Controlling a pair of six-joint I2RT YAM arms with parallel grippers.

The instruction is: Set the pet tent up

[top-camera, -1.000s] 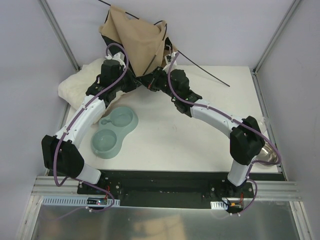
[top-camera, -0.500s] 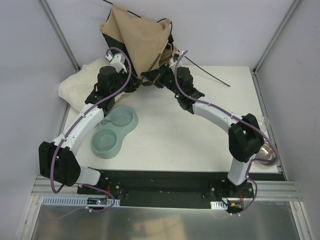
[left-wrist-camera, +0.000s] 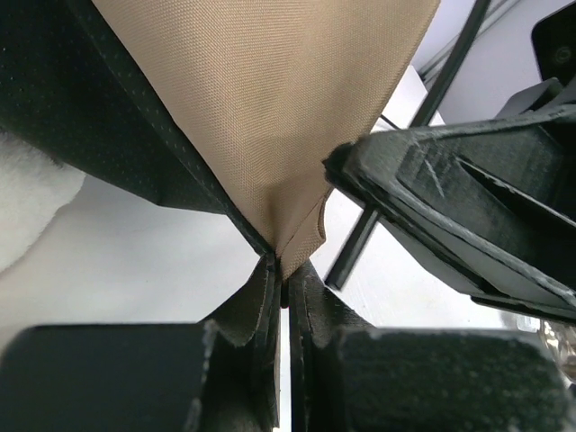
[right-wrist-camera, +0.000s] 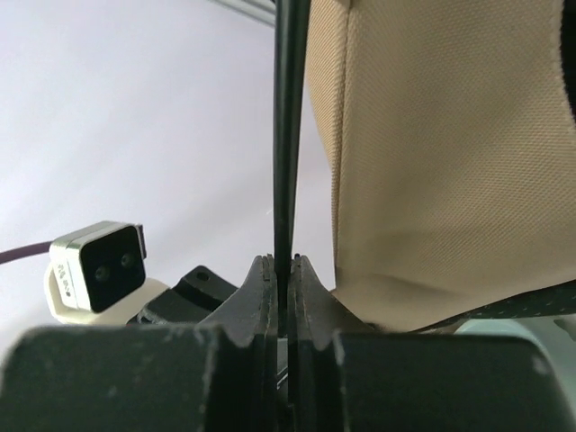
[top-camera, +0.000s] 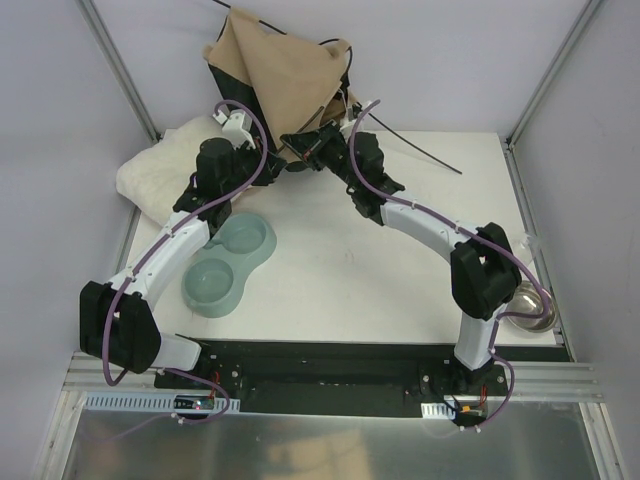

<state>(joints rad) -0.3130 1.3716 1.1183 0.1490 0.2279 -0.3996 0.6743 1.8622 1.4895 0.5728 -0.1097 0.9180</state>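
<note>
White table (top-camera: 330, 290), pale grey walls (top-camera: 60, 100)

White fluffy cushion (top-camera: 150, 170), teal double bowl (top-camera: 228, 262), steel bowl (top-camera: 536, 306)

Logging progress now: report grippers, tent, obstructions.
Left gripper shut on tent corner. Right gripper shut on black pole. Tent crumpled, far edge. Cushion beside tent.

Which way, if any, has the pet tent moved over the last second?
Yes: the pet tent has shifted slightly to the right, while the teal double bowl stayed put.
</note>
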